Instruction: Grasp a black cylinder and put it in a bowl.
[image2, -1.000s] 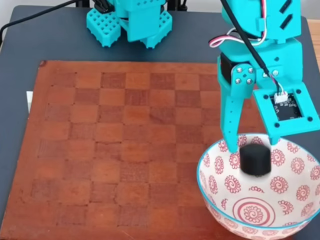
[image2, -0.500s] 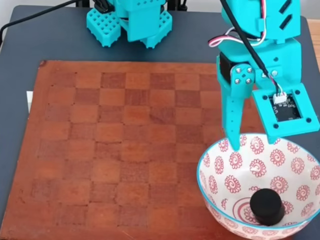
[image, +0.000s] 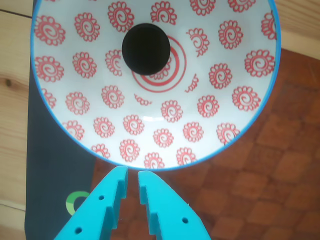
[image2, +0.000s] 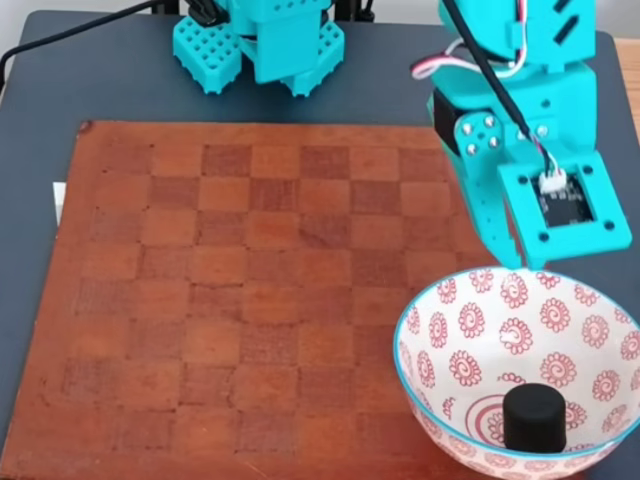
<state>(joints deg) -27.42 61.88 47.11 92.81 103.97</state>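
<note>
The black cylinder (image2: 529, 418) sat inside the bowl (image2: 430, 340), down at the bottom. In the fixed view it stood upright on its flat end, on the near side of the bowl's floor, partly over the big red spiral (image2: 487, 420) painted there. In the wrist view the black cylinder (image: 145, 49) looked like a dark round spot lying on the edge of that same red spiral (image: 167, 75). Nothing was touching it.

The bowl (image: 65, 130) was white with many little red swirl flowers and a thin light blue rim. It rested on the corner of a brown chessboard (image2: 230, 300), at the lower right in the fixed view. The chessboard lay on a dark table (image2: 40, 120).

The gripper (image: 132, 184) was teal. In the wrist view its two fingers were nearly together, with just a thin gap between them, and they held nothing. Their tips were just outside the bowl's blue rim, not touching it. In the fixed view the gripper (image2: 508, 255) hung just above the far rim of the bowl, and most of its fingers were hidden behind the camera mount.

Another teal arm (image2: 258, 45) stood at the far edge of the table, well apart from the bowl. A small green ring (image: 76, 202) showed on the dark table beside the fingers in the wrist view
</note>
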